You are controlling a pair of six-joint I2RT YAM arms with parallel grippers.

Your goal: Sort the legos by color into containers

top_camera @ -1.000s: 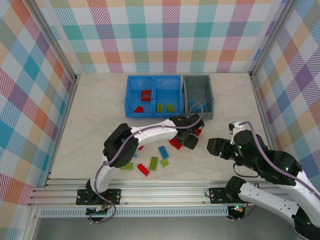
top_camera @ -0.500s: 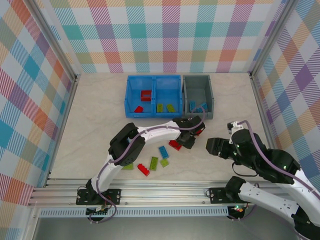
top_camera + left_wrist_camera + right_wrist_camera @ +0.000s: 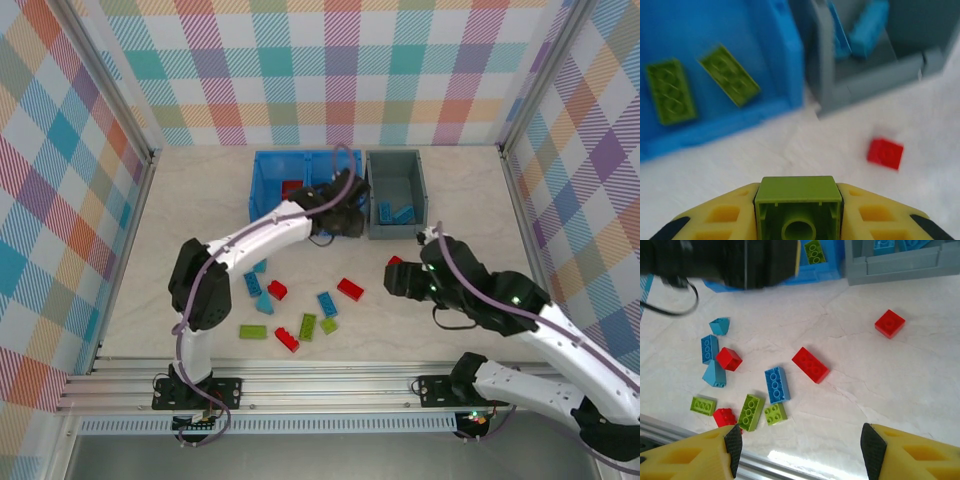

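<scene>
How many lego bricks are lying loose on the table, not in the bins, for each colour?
Red studded plastic lego bricks: 4
Blue and light blue studded plastic lego bricks: 4
Lime green studded plastic lego bricks: 3
Total: 11

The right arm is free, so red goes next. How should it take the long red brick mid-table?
Grip the long red brick across its long side walls at mid-length, coming straight down. It lies flat, studs up, diagonal, with room along both long sides; the open right gripper would likely need turning to square with it.
</scene>
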